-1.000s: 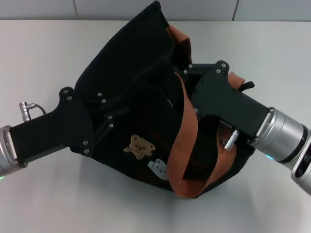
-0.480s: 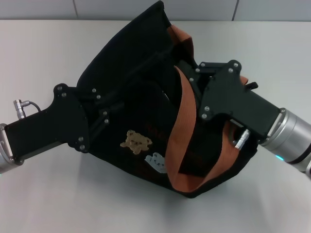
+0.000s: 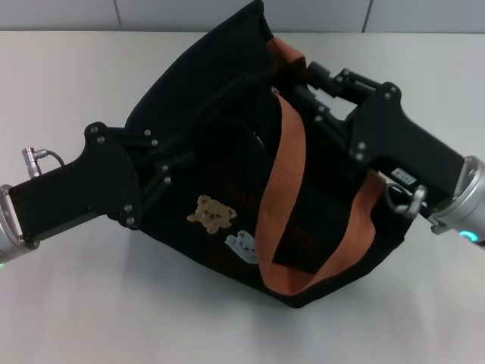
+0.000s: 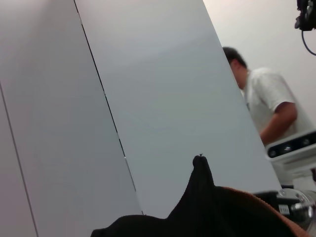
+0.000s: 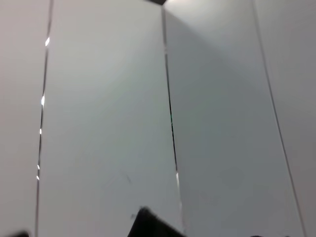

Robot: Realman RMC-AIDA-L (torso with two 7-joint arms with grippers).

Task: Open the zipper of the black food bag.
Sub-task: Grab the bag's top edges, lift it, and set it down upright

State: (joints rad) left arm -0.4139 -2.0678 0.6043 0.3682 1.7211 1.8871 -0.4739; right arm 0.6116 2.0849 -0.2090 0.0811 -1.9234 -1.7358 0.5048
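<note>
The black food bag (image 3: 227,167) lies slumped on its side in the middle of the white table (image 3: 68,83), bear patch (image 3: 214,214) and pale grey patch (image 3: 244,244) facing up, one orange-brown handle (image 3: 284,182) looped across its front; the zipper cannot be made out. The left gripper (image 3: 163,155) is at the bag's left side, while the right gripper (image 3: 318,87) sits at the upper right edge. Whether either pair of fingers is spread or closed cannot be told.

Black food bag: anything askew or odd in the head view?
Yes. The black food bag lies tipped and slumped on the table, not upright, with the left gripper at its left side. One orange-brown handle drapes loosely across its front. No damage visible.
</note>
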